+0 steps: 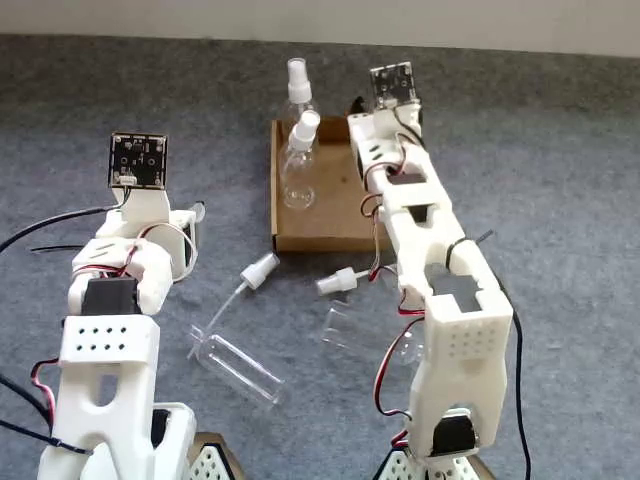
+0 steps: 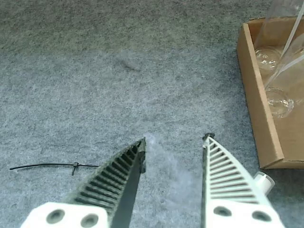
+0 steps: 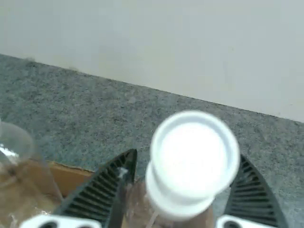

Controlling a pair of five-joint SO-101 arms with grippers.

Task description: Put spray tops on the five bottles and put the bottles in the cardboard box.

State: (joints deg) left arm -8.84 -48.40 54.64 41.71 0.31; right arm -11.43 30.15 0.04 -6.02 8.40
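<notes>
Boxing was the step in hand: the right gripper (image 3: 186, 159) was open around a capped bottle (image 3: 194, 142) at the cardboard box (image 1: 325, 220), while the left gripper (image 2: 174, 138) hung spread, empty. Next likely called for drawing the right gripper away, then capping the uncapped bottles (image 1: 240, 368).

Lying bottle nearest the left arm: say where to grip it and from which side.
Grip the bottle across its mid-body, from above, probably with the open left gripper. It lies flat and diagonal, a smooth cylinder, so straddle its width, staying clear of the spray top whose tube ends beside it.
</notes>
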